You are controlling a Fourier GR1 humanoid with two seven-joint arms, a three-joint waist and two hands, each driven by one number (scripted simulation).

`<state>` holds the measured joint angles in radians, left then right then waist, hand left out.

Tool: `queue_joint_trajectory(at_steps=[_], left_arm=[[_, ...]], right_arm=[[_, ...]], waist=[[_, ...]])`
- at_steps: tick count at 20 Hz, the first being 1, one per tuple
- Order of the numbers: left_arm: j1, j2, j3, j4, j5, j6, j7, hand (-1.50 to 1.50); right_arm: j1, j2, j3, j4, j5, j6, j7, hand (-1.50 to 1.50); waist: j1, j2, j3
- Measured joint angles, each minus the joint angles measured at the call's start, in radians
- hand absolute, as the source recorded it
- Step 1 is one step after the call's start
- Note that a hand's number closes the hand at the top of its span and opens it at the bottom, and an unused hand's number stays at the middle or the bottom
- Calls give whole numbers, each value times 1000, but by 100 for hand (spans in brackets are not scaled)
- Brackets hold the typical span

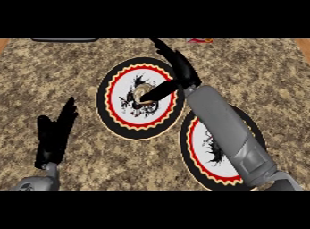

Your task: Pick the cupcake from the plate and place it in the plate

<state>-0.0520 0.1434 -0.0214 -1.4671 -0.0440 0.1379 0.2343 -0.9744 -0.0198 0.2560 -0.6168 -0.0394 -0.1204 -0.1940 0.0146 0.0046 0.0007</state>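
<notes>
A: Where was the cupcake (140, 95) seen?
B: It was seen at the middle of the farther plate (104, 100), on the white centre inside the red and yellow rings. It was partly covered by the thumb (158, 91) of the right hand (180, 67).
A: How was that hand held?
B: Its fingers were stretched out straight and pointed toward the counter's far edge, past the plate's rim. The thumb was spread away from them and laid against the cupcake's right side. Nothing was seen to be pinched or wrapped.
A: And the second plate?
B: The nearer plate (203, 143) was set just beside the first, toward the lower right; whether the rims touched could not be told. Much of it was hidden by the right forearm (226, 134), which was laid slantwise over it.
A: What was noted of the left hand (52, 136)?
B: It was shown at the lower left, fingers up and relaxed, with nothing held, well apart from both plates.
A: Was anything else marked on the speckled counter (52, 76)?
B: A dark flat object (64, 40) and a small red thing (200, 40) were glimpsed at the far edge; neither could be made out
</notes>
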Motion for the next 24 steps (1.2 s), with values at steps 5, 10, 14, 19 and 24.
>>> queue_joint_trajectory(at_steps=[5,10,14,19,24], left_arm=[[-19,-13,-1,14,-18,10,4,0],[15,-24,-9,-7,-23,0,-6,0],[-1,-22,3,5,-30,0,-3,0],[9,-34,-9,-24,-41,2,16,0],[15,-40,-3,-21,-40,-3,5,0]], right_arm=[[25,4,-18,23,-19,45,-91,-150],[16,15,-10,81,-30,45,-164,-150],[33,18,23,98,-34,12,-183,-150],[19,19,51,149,-36,-41,-185,-150],[-19,17,22,223,-11,-54,-201,-150]], waist=[[0,-1,0],[4,-1,0],[4,-1,-1],[7,0,0],[6,0,-1]])
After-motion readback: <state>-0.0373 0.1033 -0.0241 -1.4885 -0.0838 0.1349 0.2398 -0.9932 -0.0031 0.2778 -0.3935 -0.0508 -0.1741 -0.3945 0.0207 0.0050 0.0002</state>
